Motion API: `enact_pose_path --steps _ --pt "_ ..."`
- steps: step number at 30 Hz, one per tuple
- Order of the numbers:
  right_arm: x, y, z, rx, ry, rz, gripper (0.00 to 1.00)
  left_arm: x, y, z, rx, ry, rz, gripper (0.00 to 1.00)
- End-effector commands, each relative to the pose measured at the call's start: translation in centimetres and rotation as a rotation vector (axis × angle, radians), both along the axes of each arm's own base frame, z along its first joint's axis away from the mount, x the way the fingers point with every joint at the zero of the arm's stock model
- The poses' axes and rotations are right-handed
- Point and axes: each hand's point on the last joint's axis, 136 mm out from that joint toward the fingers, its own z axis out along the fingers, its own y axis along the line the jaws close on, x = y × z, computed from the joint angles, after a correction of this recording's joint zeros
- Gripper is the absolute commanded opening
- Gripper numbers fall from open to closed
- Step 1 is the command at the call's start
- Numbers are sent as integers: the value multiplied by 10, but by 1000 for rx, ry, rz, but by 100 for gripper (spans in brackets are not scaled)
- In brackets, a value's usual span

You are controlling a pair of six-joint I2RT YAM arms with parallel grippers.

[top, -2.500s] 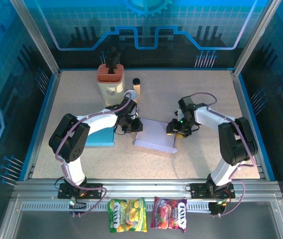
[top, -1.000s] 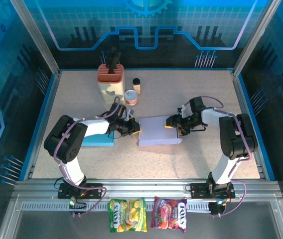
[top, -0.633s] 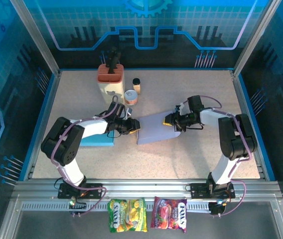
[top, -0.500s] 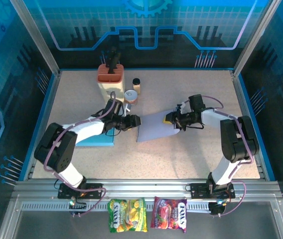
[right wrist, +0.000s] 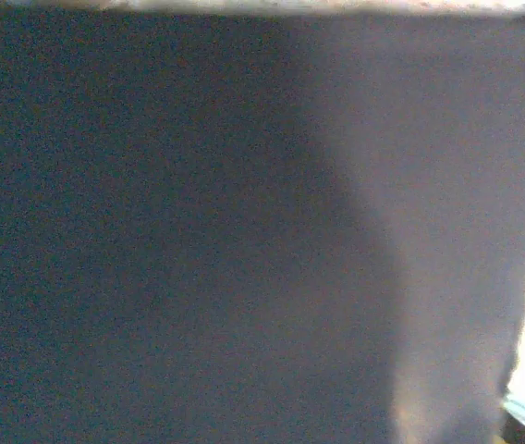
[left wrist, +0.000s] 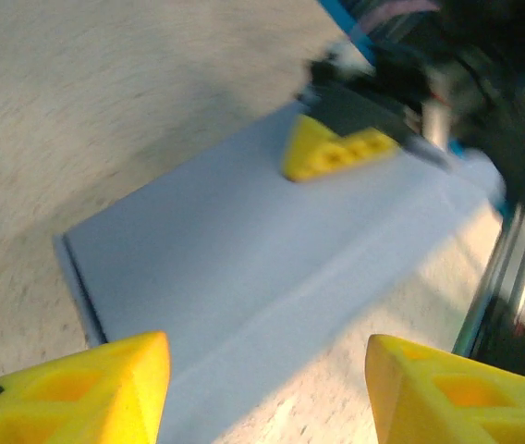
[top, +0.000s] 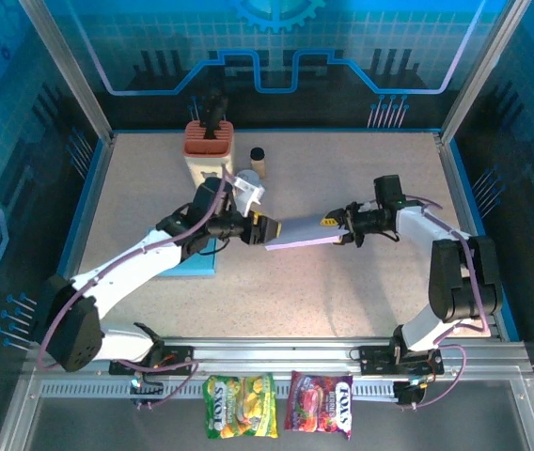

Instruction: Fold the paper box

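Note:
The paper box (top: 300, 236) is a flat lavender sheet with a crease, held tilted off the table in the middle. In the top view my right gripper (top: 332, 224) is shut on its right edge. One of its yellow fingers (left wrist: 336, 153) lies on top of the sheet in the left wrist view. My left gripper (top: 265, 228) hovers at the sheet's left end, open. Its yellow fingertips stand wide apart around the left gripper's gap (left wrist: 267, 388), with the paper box (left wrist: 244, 259) just ahead and nothing between them. Close up, the right wrist view has the dark paper box (right wrist: 244, 231) across it, hiding the fingers.
A beige block with an orange top (top: 209, 150), a small bottle (top: 257, 158) and a white jar (top: 245, 184) stand at the back left. A blue board (top: 190, 261) lies under my left arm. Two snack packets (top: 240, 406) (top: 321, 404) sit on the front rail.
My left gripper opened, let go of the sheet's left edge and rose. My right gripper closed on the right edge and lifted it, tipping the sheet up.

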Motion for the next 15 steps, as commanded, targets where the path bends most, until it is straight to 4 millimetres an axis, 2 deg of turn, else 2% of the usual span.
enact_pose_path --steps 1,4,7,15 --pt "-14 -6 10 51 148 -27 31 -31 3 -14 295 -244 -256 60" --pt "-20 -9 7 50 178 -36 30 -39 1 -20 422 -352 -353 63" --pt "-25 -8 4 61 203 -41 29 -41 -8 -25 486 -437 -417 78" --pt "-34 -6 5 83 227 -39 29 -23 -27 -50 592 -478 -484 80"
